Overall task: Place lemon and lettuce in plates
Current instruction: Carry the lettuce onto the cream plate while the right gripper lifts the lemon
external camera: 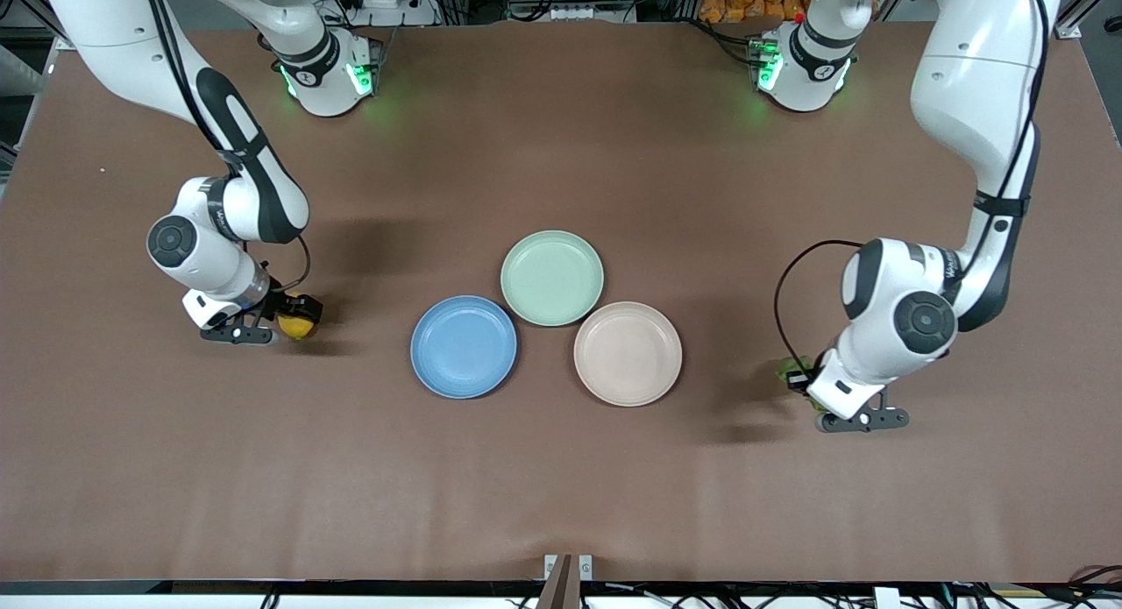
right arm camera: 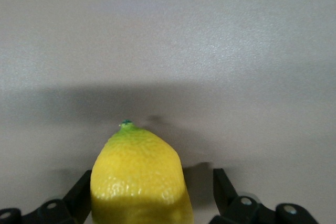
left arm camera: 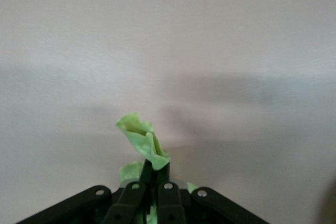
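A: Where does the lemon (right arm camera: pixel 137 174) lie, and which way does it point?

B: On the brown worktop (external camera: pixel 561 469) toward the right arm's end, between the fingers of the right claw (external camera: pixel 282 322). In the right wrist view its long axis runs away from the claw, the tip with the small green nub leading.

A: Is that claw gripping it?

B: The fingers are spread. One finger (right arm camera: pixel 80 195) sits against the rind; the other stands clear with a gap showing.

A: And the lettuce (left arm camera: pixel 143 141)?

B: Toward the left arm's end of the worktop, pinched in the left claw (left arm camera: pixel 155 174), whose fingers are pressed together on it. The crumpled leaf sticks out past the fingertips, pointing away from the claw. In the front view only a green scrap shows beside the wrist.

A: How many plates?

B: Three, clustered mid-worktop, edges almost touching: the blue plate (external camera: pixel 464 346) toward the right arm's end, the beige plate (external camera: pixel 628 353) toward the left arm's end, and a mint-green plate (external camera: pixel 552 278) farther from the front camera than both. One lemon, one lettuce leaf.

A: Any writing?

B: Lettering on each arm's wrist band, too small to read.
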`<state>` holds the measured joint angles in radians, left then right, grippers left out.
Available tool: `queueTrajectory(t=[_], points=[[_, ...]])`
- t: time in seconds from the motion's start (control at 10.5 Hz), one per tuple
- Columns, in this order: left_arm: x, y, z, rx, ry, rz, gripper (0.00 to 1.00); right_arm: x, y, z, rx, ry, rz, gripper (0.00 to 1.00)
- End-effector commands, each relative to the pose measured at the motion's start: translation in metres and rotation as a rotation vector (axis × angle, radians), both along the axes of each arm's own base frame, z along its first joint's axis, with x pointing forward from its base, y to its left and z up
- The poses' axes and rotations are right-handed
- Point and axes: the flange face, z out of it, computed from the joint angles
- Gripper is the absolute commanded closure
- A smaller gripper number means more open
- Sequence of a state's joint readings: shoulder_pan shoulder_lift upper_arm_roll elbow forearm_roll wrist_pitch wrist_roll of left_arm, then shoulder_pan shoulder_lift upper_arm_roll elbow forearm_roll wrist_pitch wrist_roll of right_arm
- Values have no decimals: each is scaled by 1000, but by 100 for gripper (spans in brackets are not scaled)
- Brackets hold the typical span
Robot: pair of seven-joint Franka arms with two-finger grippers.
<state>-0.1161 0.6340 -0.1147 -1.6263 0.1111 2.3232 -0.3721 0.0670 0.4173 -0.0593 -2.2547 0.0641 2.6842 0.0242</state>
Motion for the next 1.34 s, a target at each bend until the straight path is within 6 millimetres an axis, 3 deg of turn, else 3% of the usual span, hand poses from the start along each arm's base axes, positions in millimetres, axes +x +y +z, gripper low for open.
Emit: queueTrajectory(t=[0.0, 0.38, 0.67, 0.86, 1.24], points=[[-15, -53, 9, -8, -6, 112, 100, -4, 5, 0, 10, -8, 7, 21], [-35, -144, 32, -88, -28, 268, 100, -4, 16, 0, 10, -5, 10, 56], [-58, -194, 29, -133, 0, 308, 100, 0, 16, 5, 14, 21, 10, 61], [-65, -211, 23, -149, -5, 313, 100, 11, 21, 21, 21, 47, 15, 61], [-70, -221, 22, -154, -9, 304, 100, 34, 54, 47, 30, 48, 34, 67]])
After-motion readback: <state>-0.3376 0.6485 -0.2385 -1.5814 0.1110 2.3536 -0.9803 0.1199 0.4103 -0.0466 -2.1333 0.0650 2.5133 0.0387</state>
